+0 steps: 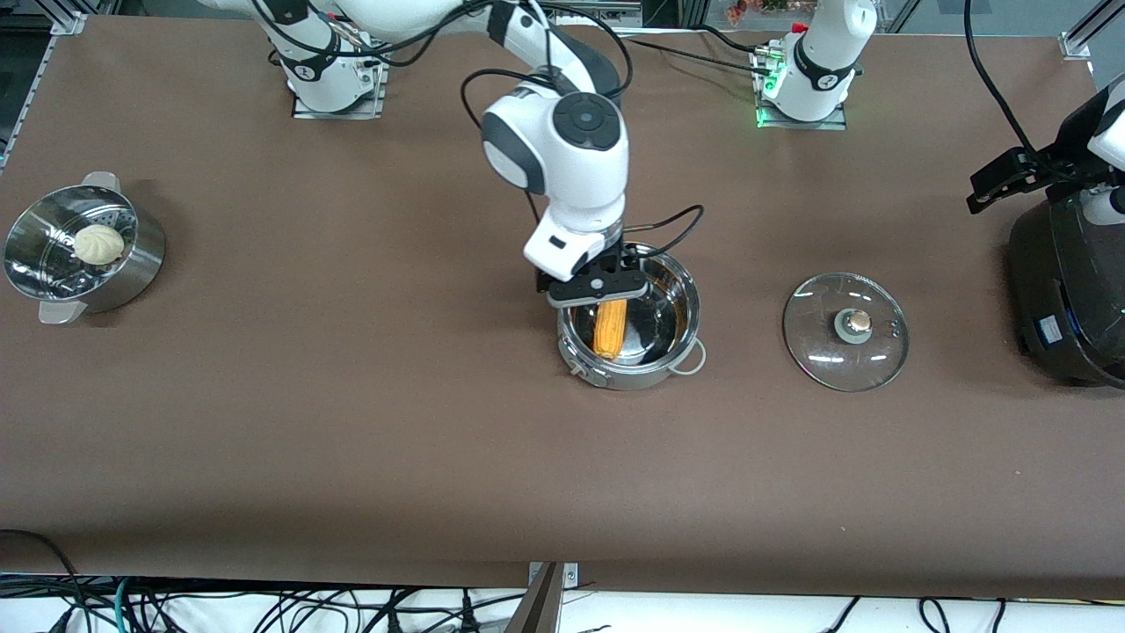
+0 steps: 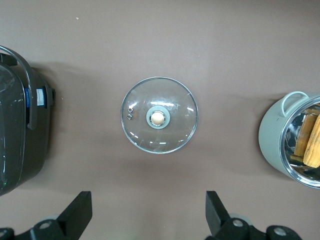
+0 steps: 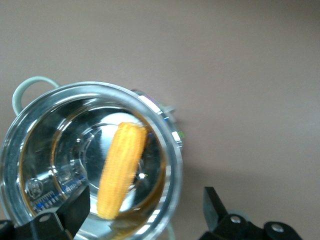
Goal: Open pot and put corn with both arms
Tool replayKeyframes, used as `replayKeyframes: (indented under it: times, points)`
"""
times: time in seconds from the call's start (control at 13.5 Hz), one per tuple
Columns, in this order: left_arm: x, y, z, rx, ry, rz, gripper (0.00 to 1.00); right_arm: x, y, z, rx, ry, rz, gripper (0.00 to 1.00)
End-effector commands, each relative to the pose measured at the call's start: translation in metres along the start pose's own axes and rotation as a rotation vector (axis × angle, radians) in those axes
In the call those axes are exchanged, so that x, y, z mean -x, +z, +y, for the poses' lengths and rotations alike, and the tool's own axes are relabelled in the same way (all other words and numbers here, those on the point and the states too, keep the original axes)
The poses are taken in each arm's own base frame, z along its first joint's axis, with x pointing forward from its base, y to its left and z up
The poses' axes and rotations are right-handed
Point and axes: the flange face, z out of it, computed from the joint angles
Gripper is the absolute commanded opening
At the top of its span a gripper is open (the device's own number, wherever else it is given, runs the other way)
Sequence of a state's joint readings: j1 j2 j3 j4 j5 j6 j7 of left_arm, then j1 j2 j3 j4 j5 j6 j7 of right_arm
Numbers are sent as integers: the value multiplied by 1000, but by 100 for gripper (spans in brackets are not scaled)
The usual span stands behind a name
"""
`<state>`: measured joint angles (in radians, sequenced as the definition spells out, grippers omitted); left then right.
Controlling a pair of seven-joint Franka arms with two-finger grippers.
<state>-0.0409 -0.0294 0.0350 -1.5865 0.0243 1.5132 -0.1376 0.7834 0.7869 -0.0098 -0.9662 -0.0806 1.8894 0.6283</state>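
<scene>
The steel pot [image 1: 677,352] stands uncovered at mid-table, also seen in the left wrist view [image 2: 272,142] and the right wrist view [image 3: 170,150]. The yellow-orange corn [image 1: 611,327] [image 3: 121,170] [image 2: 314,142] lies slanted inside it, free of any finger. My right gripper [image 1: 599,294] [image 3: 146,200] hangs open just over the pot's rim, nothing between its fingers. The glass lid [image 1: 845,330] [image 2: 159,118] lies flat on the table beside the pot, toward the left arm's end. High over the table beside that lid, my left gripper [image 2: 148,200] is open and empty.
A steel steamer bowl [image 1: 132,272] holding a white bun [image 1: 98,243] sits at the right arm's end. A black cooker [image 1: 1068,290] [image 2: 20,130] stands at the left arm's end, beside the lid. Cables hang below the table's front edge.
</scene>
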Motion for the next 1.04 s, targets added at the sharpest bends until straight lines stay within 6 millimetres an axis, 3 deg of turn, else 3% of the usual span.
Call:
replayKeyframes:
  times: [0.0,0.44,0.59,0.74,0.96]
  points:
    - [-3,-7,2,-12,-5,-2,100,-20,-44,55,-18,-19,-49,100]
    - [-2,-7,4,-12,-2,-2,100,-57,-113,187,25,87,-69,100]
    - [-2,-7,4,-12,-2,-2,100,-60,-122,230,58,146,-120,100]
    - [-2,-7,3,-12,-3,-2,100,-61,-138,283,86,218,-157,100]
    - [-2,-7,3,-12,-3,-2,100,-63,-146,363,107,278,-214,100]
